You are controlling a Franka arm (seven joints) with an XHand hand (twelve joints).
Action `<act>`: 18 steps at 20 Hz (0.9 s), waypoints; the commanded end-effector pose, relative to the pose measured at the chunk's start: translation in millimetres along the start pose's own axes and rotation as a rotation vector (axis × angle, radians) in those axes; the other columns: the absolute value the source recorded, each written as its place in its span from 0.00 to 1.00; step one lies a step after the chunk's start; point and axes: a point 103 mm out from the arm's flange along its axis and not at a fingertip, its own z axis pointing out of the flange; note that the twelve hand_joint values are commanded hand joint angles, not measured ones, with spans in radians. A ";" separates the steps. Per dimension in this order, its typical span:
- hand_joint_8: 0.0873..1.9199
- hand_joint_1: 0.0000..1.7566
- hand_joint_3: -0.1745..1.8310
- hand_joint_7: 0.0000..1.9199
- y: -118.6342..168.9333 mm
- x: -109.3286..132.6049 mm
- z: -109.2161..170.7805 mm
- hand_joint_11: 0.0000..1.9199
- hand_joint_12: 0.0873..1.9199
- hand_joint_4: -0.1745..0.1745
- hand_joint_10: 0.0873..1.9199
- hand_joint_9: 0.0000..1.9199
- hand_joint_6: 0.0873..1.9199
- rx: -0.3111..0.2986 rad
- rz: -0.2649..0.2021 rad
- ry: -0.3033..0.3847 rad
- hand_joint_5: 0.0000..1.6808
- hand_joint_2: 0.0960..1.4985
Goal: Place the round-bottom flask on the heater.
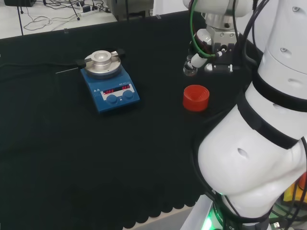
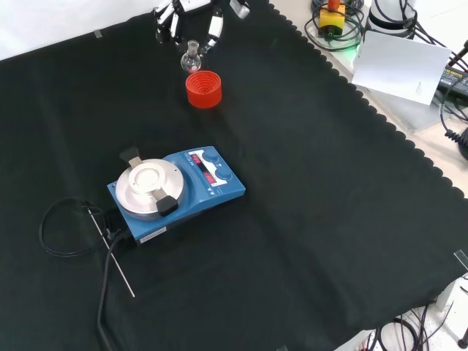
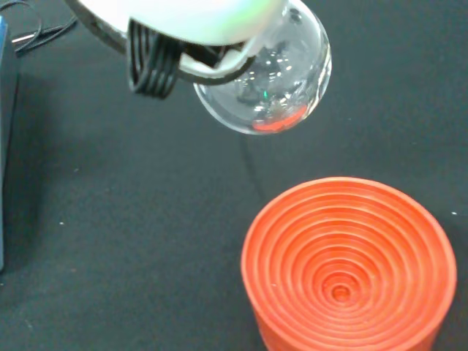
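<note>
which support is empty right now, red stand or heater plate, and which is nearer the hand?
Both are empty. The red stand is nearer the hand, which holds the flask above it; the heater sits well away.

Robot hand (image 2: 191,20) aloft — fingers curled

Beneath and all round the hand (image 2: 191,16), black scalloped-edged cloth (image 2: 307,219) over the bench, pale floor with tangled dark cables (image 1: 48,17) beyond its far edge.
</note>
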 end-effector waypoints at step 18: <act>0.33 0.63 0.48 0.23 80.0 108.4 -72.3 0.14 0.70 0.89 0.29 0.32 0.46 0.060 -0.121 -0.091 0.69 0.39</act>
